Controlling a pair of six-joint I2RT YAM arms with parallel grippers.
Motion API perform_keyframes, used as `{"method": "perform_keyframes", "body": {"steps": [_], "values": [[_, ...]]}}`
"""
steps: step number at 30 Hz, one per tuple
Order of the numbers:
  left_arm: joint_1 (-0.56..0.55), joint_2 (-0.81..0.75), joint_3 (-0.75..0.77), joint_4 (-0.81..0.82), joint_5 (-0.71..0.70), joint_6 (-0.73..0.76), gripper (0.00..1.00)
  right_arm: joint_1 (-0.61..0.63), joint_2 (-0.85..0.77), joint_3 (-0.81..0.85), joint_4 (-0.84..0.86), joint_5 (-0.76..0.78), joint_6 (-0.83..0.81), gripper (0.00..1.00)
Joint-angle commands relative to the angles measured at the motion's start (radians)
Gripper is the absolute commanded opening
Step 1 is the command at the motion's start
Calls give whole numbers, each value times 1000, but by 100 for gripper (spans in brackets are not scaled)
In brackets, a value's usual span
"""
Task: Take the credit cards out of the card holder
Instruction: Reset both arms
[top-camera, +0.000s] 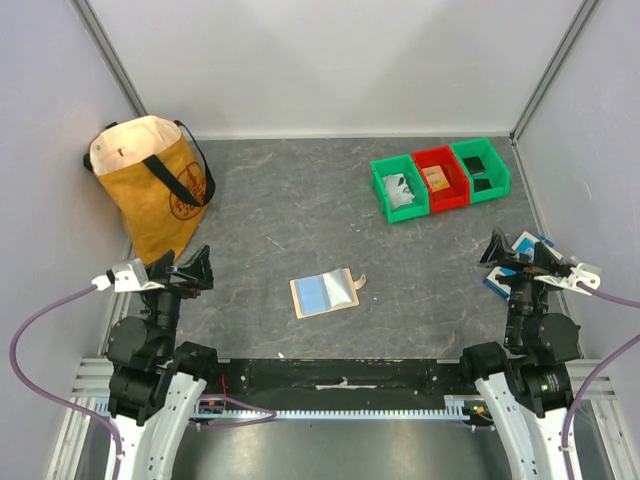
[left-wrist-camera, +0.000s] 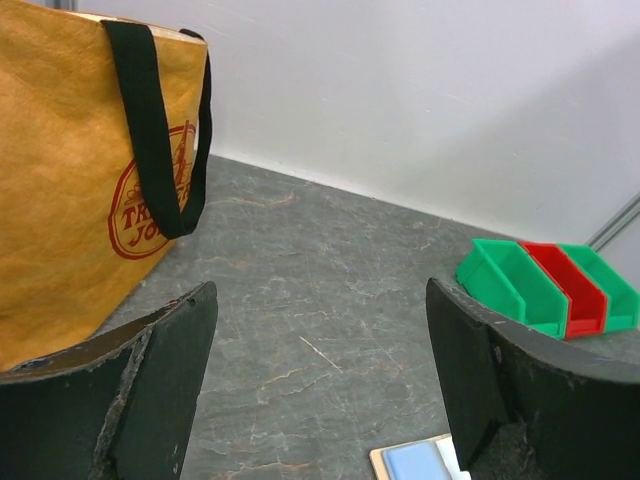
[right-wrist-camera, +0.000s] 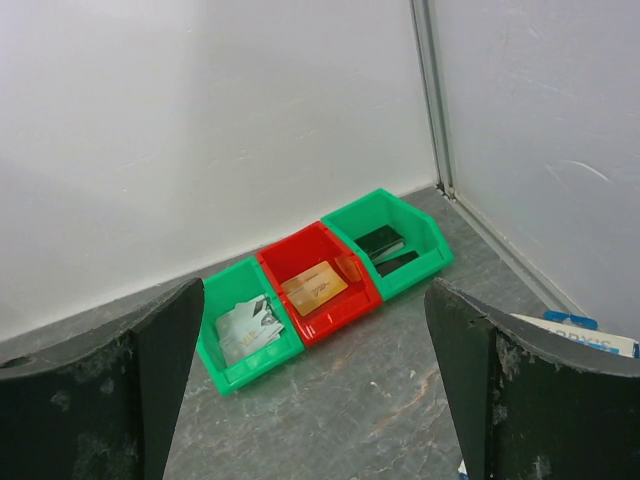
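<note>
Left pincer (top-camera: 196, 266) and right pincer (top-camera: 506, 251) are hanging released, empty; flat tan folding card holder (top-camera: 325, 292) is lying open. Pinning one flap looks advisable.

The card holder (top-camera: 323, 292) is tan with a pale blue inner face. The table (top-camera: 280, 220) is dark grey, marbled with thin paler veins. The bag (top-camera: 150, 190) is mustard yellow, with black straps (left-wrist-camera: 150, 120) and a round red logo (left-wrist-camera: 150, 205). The red bin (top-camera: 440, 178) holds an orange-tan card (right-wrist-camera: 314, 286). The right green bin (top-camera: 479, 168) holds black cards (right-wrist-camera: 380, 243), and the left green bin (top-camera: 399, 190) silvery-white pieces (right-wrist-camera: 245, 325). The packet (top-camera: 527, 243) is blue and white. The walls (top-camera: 340, 60) are white and the cables (top-camera: 40, 320) purple.
</note>
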Motion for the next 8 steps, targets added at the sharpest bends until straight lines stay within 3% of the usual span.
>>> {"method": "perform_keyframes", "body": {"steps": [1,8], "values": [[5,-12,-3,16,29,28,90,5,10,0,43,20,-27,98],[5,-12,1,17,32,31,89,5,6,-5,48,20,-23,98]]}}
